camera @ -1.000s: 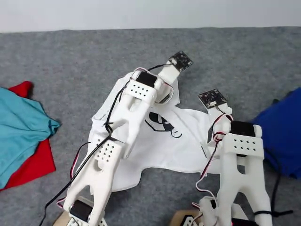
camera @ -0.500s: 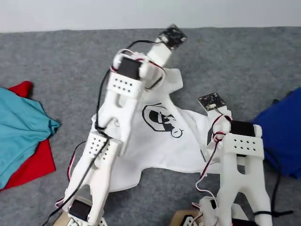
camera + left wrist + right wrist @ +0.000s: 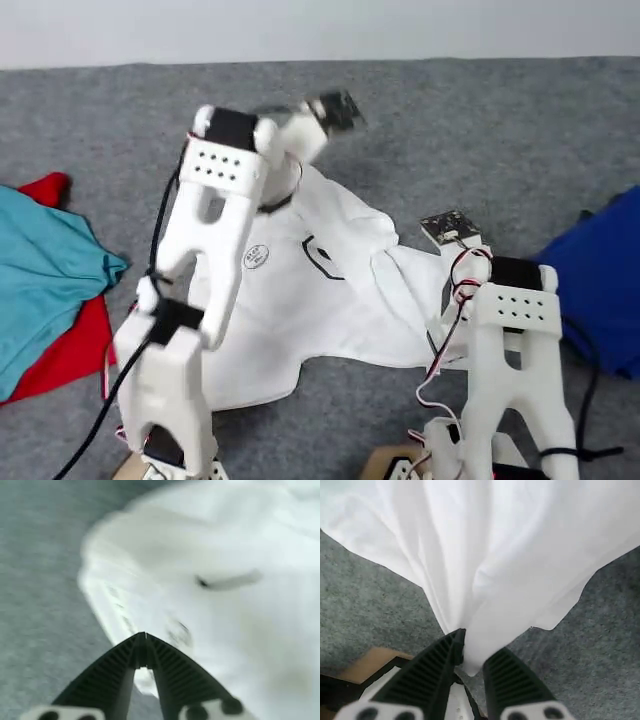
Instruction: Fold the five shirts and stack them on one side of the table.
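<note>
A white shirt (image 3: 330,300) with a black print lies crumpled in the middle of the grey table. My left gripper (image 3: 145,637) is shut at the shirt's far edge (image 3: 300,185), and the cloth (image 3: 210,580) lies below its empty tips. That arm (image 3: 215,200) stands raised over the shirt's left half. My right gripper (image 3: 470,655) is shut on a bunched fold of the white shirt (image 3: 490,555) at its near right side, by the right arm (image 3: 505,320).
A teal shirt (image 3: 45,270) lies on a red shirt (image 3: 70,350) at the left edge. A blue shirt (image 3: 600,280) sits at the right edge. Bare grey table (image 3: 480,120) stretches along the far side.
My left arm has swung up and to the left, leaving the shirt's far part behind; the black print is now partly folded away. The right arm has stayed put.
</note>
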Action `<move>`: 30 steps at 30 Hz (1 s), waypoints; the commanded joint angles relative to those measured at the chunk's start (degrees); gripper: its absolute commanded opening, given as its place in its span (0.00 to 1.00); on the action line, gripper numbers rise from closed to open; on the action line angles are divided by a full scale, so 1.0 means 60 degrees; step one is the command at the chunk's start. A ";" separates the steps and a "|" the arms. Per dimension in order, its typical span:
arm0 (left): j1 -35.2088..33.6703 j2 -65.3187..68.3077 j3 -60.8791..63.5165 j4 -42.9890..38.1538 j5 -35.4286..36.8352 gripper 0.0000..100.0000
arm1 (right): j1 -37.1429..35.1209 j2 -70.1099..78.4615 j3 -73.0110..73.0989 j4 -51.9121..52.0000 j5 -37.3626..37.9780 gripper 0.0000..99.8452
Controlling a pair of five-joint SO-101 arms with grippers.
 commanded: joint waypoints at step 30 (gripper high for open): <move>0.1582 0.4073 -0.1971 -0.5333 0.3502 0.22 | -0.0037 -0.0403 -0.0059 0.0051 -0.0103 0.01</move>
